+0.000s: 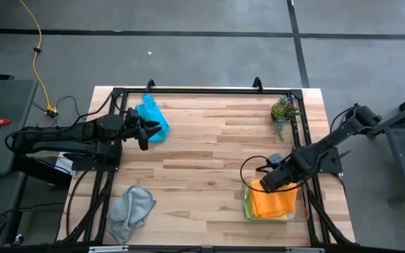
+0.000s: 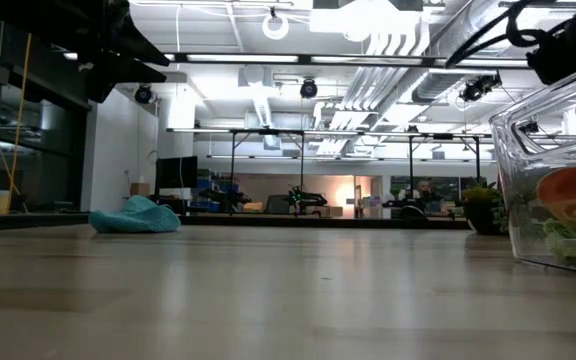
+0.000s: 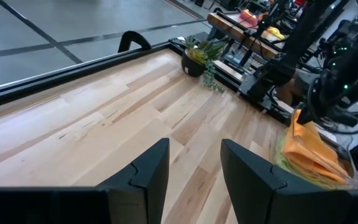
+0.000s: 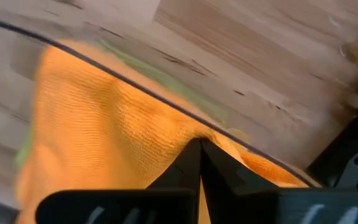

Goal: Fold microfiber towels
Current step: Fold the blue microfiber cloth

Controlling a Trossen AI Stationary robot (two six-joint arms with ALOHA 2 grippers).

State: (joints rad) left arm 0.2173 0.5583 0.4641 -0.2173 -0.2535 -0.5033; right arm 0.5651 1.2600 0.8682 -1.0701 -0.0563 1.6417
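I have the pale wooden plank worktop (image 1: 209,151) under both arms, framed by a black metal rail. On my right side sits the clear plastic rectangular tray (image 1: 302,211), and in it the orange microfiber towel (image 1: 273,199) lies folded on top of a lime green microfiber towel (image 1: 248,209), whose edge peeks out along the tray's near side. Near the front edge on my left lies the grey microfiber towel (image 1: 130,209), crumpled in a loose heap and well apart from either arm. At the far left the teal microfiber towel (image 1: 151,116) lies bunched up. The small green potted plant (image 1: 283,111) stands at the far right corner.

My right gripper (image 1: 264,186) is down at the tray's far edge, with its fingers (image 4: 191,165) pressed together on the orange towel; in the right wrist view the cloth bulges on both sides of the closed tips, so I read it as a pinch on the towel's edge, just over the tray's rim.

My left gripper (image 1: 143,131) hovers just beside the teal towel, above the worktop, its fingers (image 3: 151,171) parted with bare wood between them and nothing held. The teal cloth lies to the side of those fingers, not between them.
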